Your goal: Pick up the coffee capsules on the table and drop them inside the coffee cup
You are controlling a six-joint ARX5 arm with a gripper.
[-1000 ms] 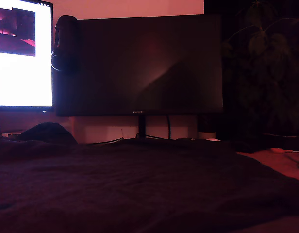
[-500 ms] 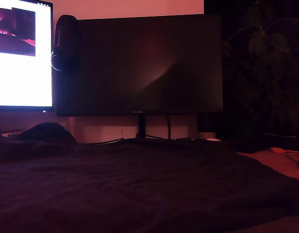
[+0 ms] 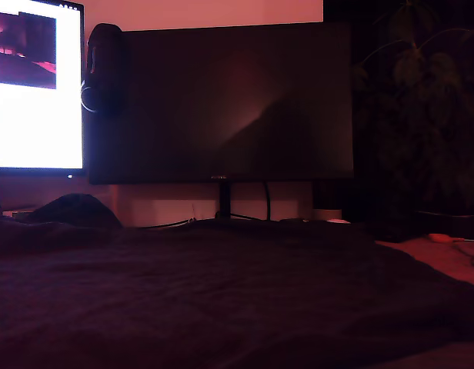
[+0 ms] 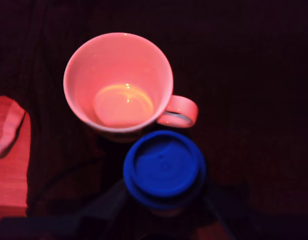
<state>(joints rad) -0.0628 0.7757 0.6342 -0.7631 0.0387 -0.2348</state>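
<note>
The claw (image 4: pixel 164 220) is holding the blue capsule (image 4: pixel 164 167) just short of the empty coffee cup (image 4: pixel 118 82), so carrying over and dropping are remaining.

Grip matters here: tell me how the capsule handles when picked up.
The capsule is probably light, being small beside the cup. Its smooth, glossy top suggests it is slippery. With its round rim, it may roll if dropped outside.

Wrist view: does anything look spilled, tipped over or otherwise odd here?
Nothing spilled or tipped. The coffee cup stands upright and empty on the dark cloth, and the blue coffee capsule sits close to the camera, flat rim up. Only the dim red lighting is unusual.
</note>
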